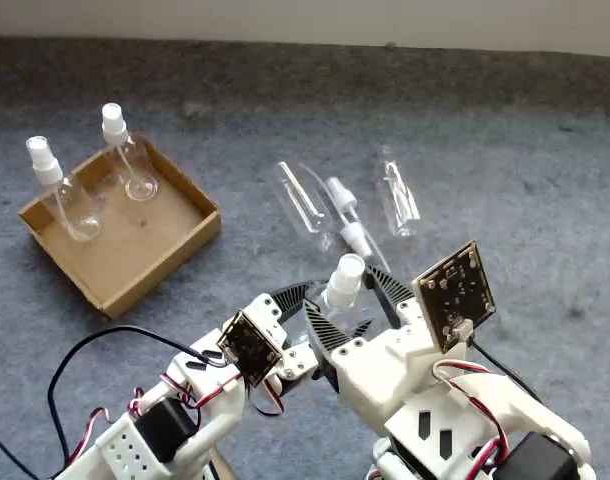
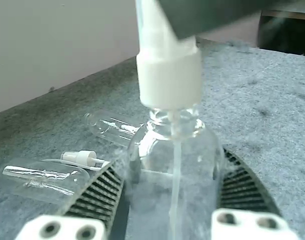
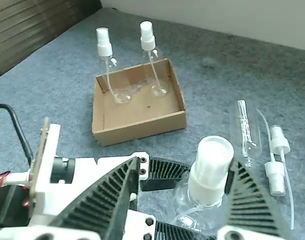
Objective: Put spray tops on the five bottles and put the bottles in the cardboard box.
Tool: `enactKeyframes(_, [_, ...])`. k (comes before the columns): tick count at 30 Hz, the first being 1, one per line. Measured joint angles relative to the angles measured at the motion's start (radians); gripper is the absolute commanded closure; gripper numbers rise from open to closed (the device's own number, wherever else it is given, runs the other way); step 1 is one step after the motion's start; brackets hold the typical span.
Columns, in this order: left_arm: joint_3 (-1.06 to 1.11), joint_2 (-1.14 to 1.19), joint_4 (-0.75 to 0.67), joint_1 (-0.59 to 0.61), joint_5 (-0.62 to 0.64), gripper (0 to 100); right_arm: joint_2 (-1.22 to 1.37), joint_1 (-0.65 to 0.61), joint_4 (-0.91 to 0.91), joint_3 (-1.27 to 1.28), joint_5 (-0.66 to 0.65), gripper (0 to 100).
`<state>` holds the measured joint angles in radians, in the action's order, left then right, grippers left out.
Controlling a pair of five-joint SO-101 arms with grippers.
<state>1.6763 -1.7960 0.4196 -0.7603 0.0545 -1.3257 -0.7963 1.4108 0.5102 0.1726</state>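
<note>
Capped bottle [image 2: 172, 165] between ribbed jaws

We count 5 clear bottles [image 1: 75, 205] [image 1: 137, 172] [image 1: 337, 310] [image 1: 303, 198] [image 1: 397, 198]: 2 standing at the upper left of the frame, 1 bottle [image 2: 175, 160] upright at lower centre, 2 lying on their sides at upper centre. We count 5 white spray tops [image 1: 42, 155] [image 1: 113, 120] [image 1: 347, 275] [image 1: 341, 193] [image 1: 357, 239]: 3 fitted, 2 loose at centre. We see 1 cardboard box [image 1: 170, 262] at upper left and 2 arms [image 1: 165, 430] [image 1: 435, 400] along the bottom edge.
</note>
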Motion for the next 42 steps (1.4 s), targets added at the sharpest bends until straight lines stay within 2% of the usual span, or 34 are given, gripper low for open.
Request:
enactKeyframes(10, [0.0, 0.0, 0.0, 0.0, 0.002, 93, 0.0, -0.006, -0.002, -0.003, 0.0, 75.6])
enactKeyframes(17, [0.0, 0.0, 0.0, -0.002, -0.003, 93, 0.0, 0.233, 0.1, -0.183, 0.0, 75.7])
enactKeyframes(21, [0.0, 0.0, 0.0, 0.003, -0.003, 93, -0.002, 0.284, 0.13, -0.275, 0.0, 75.7])
enactKeyframes(25, [0.0, 0.0, -0.006, 0.057, -0.003, 93, -0.002, 0.293, 0.129, -0.276, 0.0, 75.7])
enactKeyframes(34, [0.0, 0.0, -0.198, 0.308, -0.003, 93, -0.002, 0.298, 0.121, -0.164, 0.0, 75.7])
enactKeyframes(42, [0.0, 0.0, -0.216, 0.416, -0.003, 93, -0.002, 0.298, 0.121, 0.032, 0.0, 77.4])
